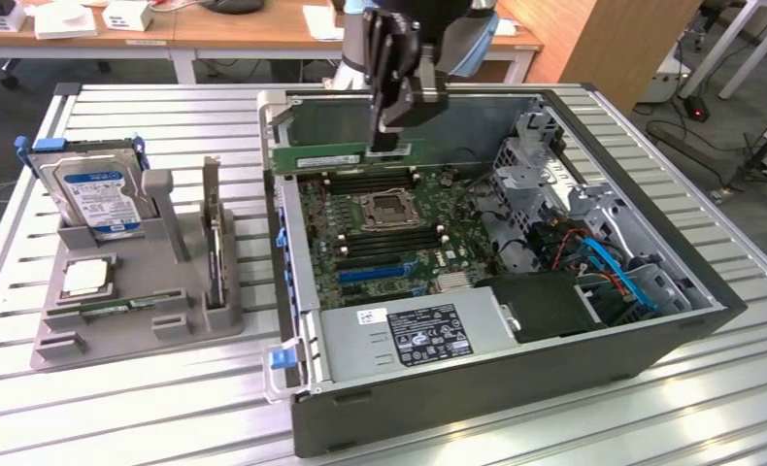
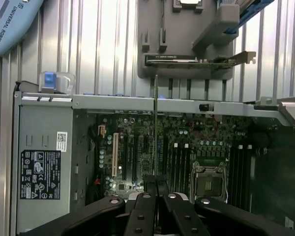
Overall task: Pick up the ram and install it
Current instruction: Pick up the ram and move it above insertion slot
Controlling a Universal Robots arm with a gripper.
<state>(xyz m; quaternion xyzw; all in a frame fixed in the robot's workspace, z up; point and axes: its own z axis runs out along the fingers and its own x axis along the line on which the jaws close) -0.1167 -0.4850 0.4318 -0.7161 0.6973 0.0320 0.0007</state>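
Observation:
The ram (image 1: 338, 156) is a long green stick that hangs level above the far part of the open computer case (image 1: 694, 330). My gripper (image 1: 393, 136) is shut on the stick near the end toward the exterior view's right. In the wrist view the ram (image 2: 155, 128) appears edge-on as a thin line running out from my gripper (image 2: 156, 186) over the motherboard (image 2: 137, 147). The memory slots (image 1: 357, 179) lie just below the stick, beside the processor socket (image 1: 390, 209).
A grey holder (image 1: 124, 320) on the slatted table at the exterior view's left carries a hard drive (image 1: 99, 189), an upright dark expansion card (image 1: 212, 233) and a square silver chip (image 1: 85, 278). Inside the case sit a power supply (image 1: 416, 335), cables (image 1: 616, 272) and drive cages (image 1: 539, 165).

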